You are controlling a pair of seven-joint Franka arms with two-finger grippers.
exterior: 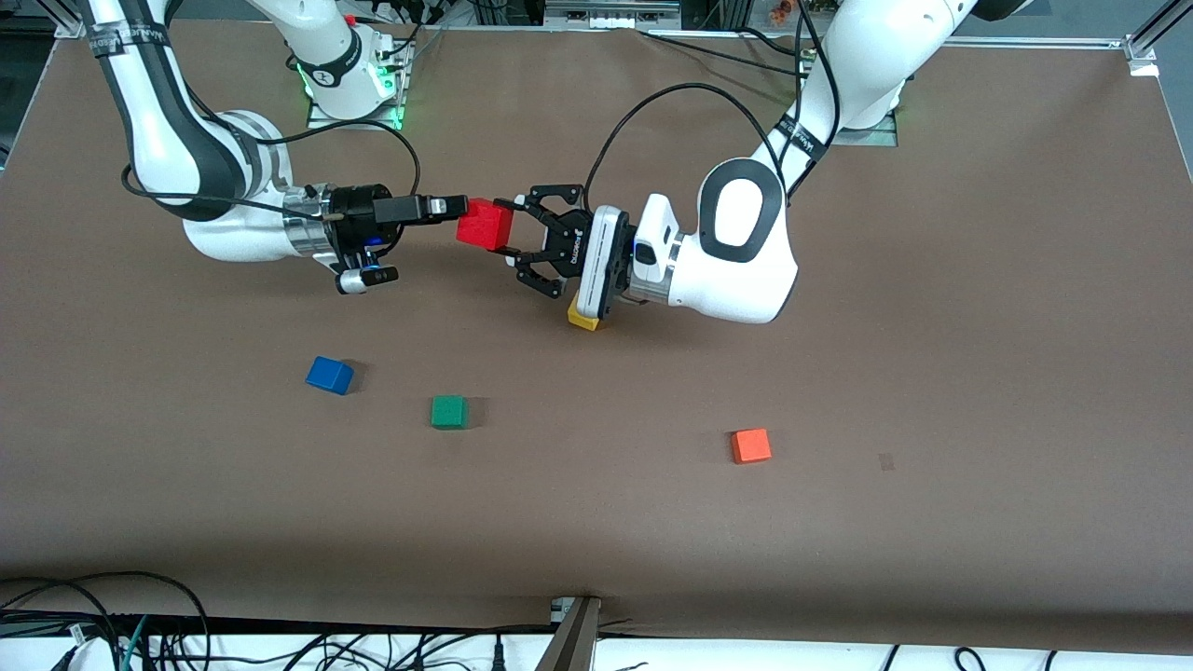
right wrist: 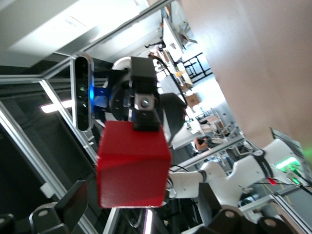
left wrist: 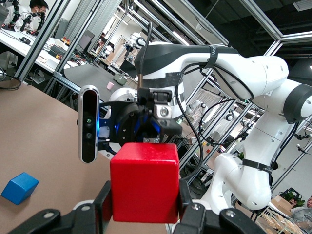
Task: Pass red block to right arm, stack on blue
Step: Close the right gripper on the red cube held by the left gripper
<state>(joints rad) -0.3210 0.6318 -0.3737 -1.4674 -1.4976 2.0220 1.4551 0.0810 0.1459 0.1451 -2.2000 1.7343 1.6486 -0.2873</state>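
Observation:
The red block (exterior: 485, 225) is held in the air over the middle of the table by my left gripper (exterior: 510, 229), which is shut on it; its black fingers (left wrist: 103, 202) press on both sides of the block (left wrist: 144, 183). My right gripper (exterior: 457, 208), all black, faces it end on and is open. In the right wrist view the block (right wrist: 132, 163) reaches in between the right gripper's (right wrist: 146, 214) spread fingers (right wrist: 73, 200), with a gap on each side. The blue cube (exterior: 330, 375) lies on the table nearer the front camera, toward the right arm's end, and shows in the left wrist view (left wrist: 19, 187).
A green cube (exterior: 448, 411) lies beside the blue one, toward the middle. An orange cube (exterior: 750, 445) lies toward the left arm's end. A yellow cube (exterior: 584, 320) lies on the table under the left gripper's body. The brown table (exterior: 932, 373) is wide.

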